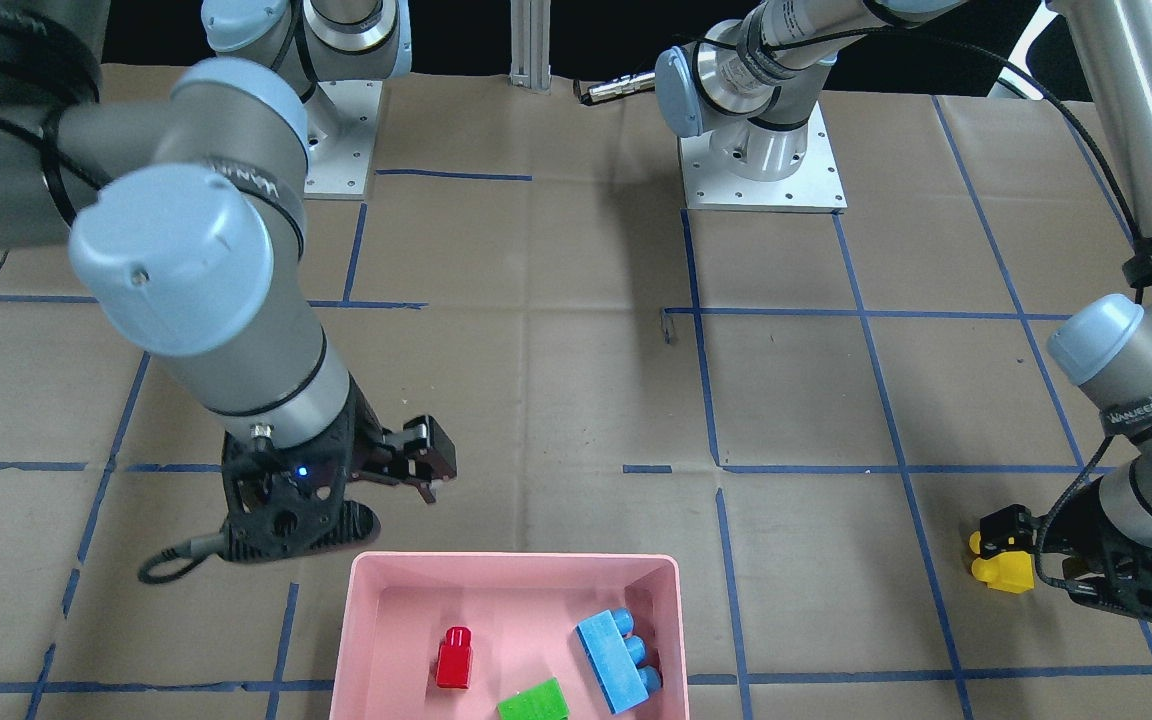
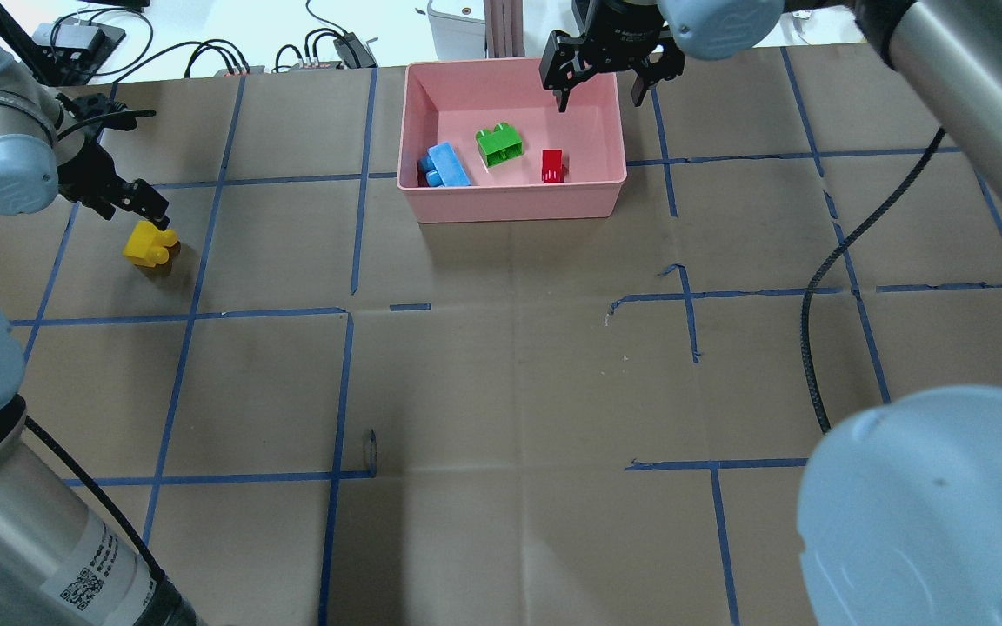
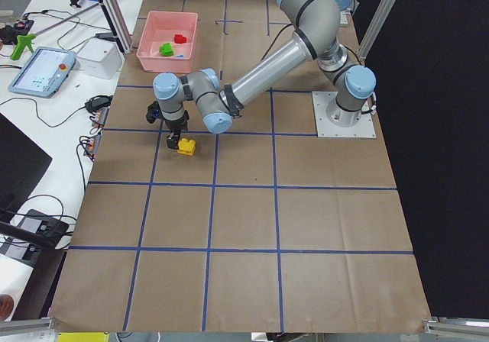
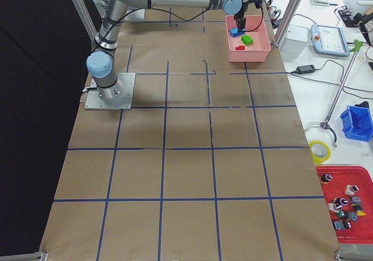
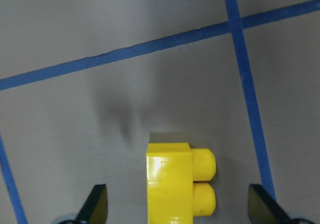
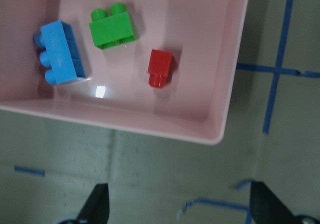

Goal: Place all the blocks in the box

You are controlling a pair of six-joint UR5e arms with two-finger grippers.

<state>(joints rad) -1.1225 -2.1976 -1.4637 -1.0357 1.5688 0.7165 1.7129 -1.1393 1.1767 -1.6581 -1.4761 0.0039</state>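
Note:
The pink box [image 2: 518,202] stands at the table's far middle and holds the green brick [image 2: 499,143], the red brick [image 2: 553,165] and the blue brick [image 2: 447,165]. All three show in the right wrist view, green [image 6: 112,29], red [image 6: 161,68], blue [image 6: 59,51]. The yellow brick [image 2: 149,245] lies on its side on the paper at far left. My left gripper [image 2: 140,204] is open just over it, and in the left wrist view the brick [image 5: 172,184] sits between the spread fingers. My right gripper [image 2: 601,97] is open and empty high up by the box's near right side.
Brown paper with a blue tape grid [image 2: 349,261] covers the table. A black cable [image 2: 814,304] hangs from the right arm over the right half. The arm base plates [image 1: 761,170] sit at the robot's edge. A side bench with a tablet [image 3: 42,71] runs beyond the box.

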